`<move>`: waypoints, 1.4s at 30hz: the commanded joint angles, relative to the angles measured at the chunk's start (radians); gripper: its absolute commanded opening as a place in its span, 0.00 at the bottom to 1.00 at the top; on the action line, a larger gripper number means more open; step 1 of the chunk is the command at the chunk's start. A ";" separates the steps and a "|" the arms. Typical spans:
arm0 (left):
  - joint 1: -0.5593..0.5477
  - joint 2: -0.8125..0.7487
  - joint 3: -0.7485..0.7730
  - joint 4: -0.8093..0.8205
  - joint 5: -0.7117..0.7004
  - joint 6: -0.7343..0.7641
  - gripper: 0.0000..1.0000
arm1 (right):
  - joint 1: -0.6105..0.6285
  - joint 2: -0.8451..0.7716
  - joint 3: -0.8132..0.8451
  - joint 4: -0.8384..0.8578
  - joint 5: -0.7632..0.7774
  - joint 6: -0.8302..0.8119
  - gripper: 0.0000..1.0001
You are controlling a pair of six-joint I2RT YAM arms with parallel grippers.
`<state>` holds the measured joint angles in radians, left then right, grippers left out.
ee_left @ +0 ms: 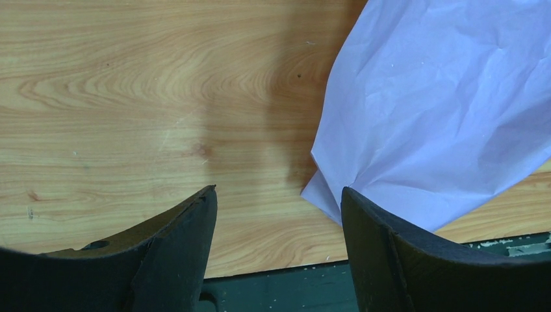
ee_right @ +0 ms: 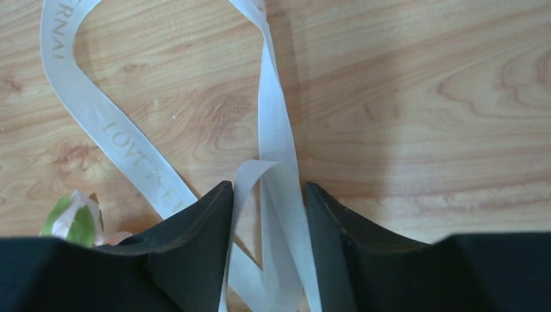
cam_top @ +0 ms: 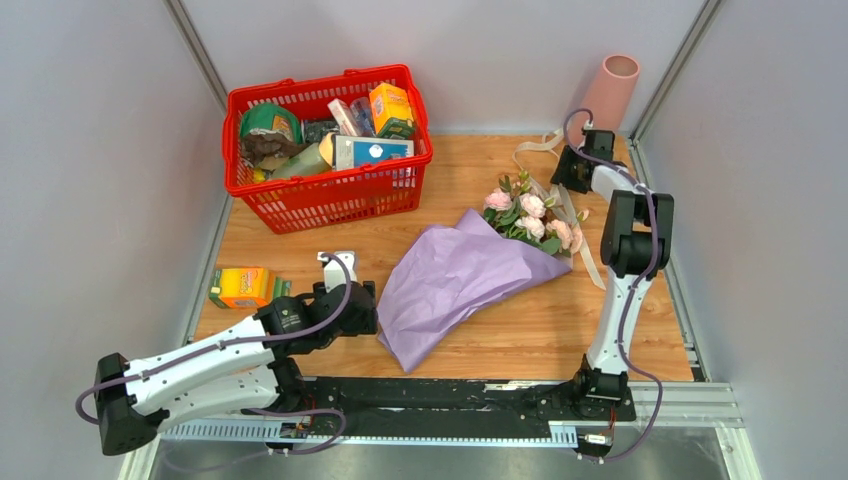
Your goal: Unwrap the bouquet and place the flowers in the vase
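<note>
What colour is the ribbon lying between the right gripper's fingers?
Cream-white ribbon with faint gold printed lettering; clearest in the right wrist view.

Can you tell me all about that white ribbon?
The ribbon is a thin, cream, opaque woven band with pale gold letters. It looks untied and lies loose in loops on the wooden table, beside the roses. Two strands run between the open fingers of the right gripper.

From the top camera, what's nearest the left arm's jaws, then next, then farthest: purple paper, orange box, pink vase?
1. purple paper, just right of the left gripper, by its jaws.
2. orange box, off to its left.
3. pink vase, far back right corner.
</note>
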<state>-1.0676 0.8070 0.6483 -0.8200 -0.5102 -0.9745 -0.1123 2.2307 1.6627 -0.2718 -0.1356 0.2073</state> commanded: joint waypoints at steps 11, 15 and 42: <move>0.060 0.034 -0.016 0.100 0.036 0.030 0.75 | 0.079 0.139 0.304 0.171 0.005 0.075 0.00; 0.064 0.041 -0.013 0.125 0.030 0.048 0.75 | 0.092 0.080 0.183 0.567 -0.053 0.122 0.00; 0.075 0.074 -0.004 0.167 0.056 0.068 0.75 | 0.140 0.012 0.376 0.515 0.082 -0.009 0.64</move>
<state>-0.9985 0.8974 0.6331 -0.6750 -0.4683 -0.9142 0.0196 2.3631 2.0644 0.4095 -0.1268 0.2485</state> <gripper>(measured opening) 0.751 0.620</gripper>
